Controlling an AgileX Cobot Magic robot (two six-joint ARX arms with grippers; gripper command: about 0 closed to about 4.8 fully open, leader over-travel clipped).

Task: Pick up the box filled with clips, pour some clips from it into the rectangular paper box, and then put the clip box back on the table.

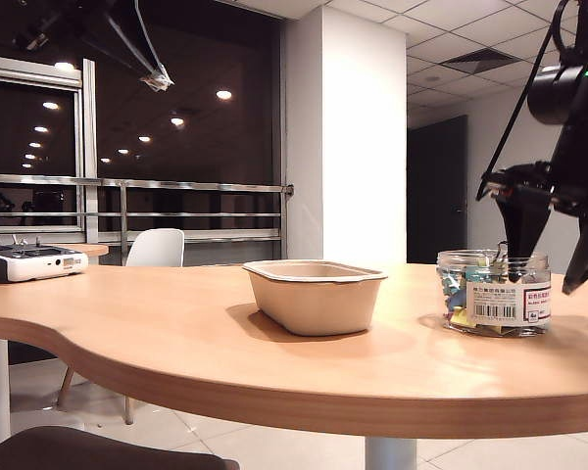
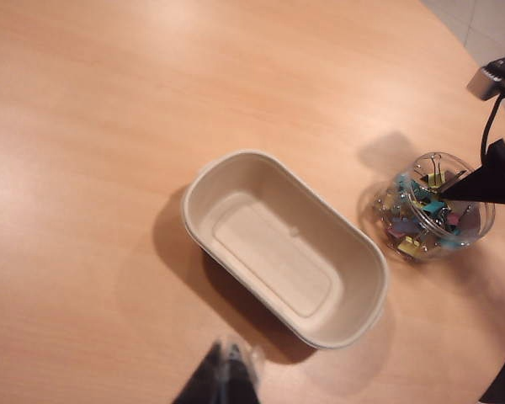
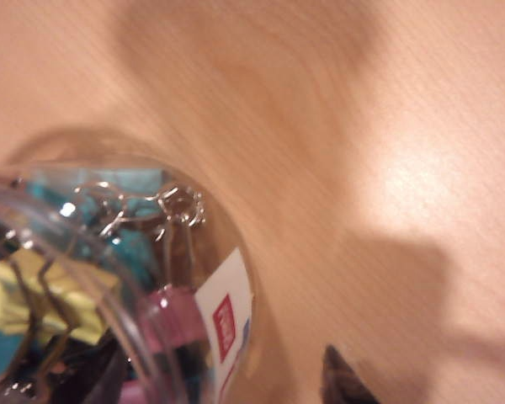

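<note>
Clip jar (image 1: 494,292) seemingly between right end effector (image 1: 554,257) fingers.

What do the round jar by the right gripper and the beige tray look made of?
Round clear jar: glossy transparent plastic, probably; multicoloured clips show through its wall. Shallow beige tray: matte moulded paper pulp, apparently; dull surface, rolled rim. Open right gripper straddles the jar.

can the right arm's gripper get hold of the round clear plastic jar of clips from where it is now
Probably yes. The right gripper is open and down at the clear round plastic jar, fingers straddling its rim, with the jar's wall between them.
</note>
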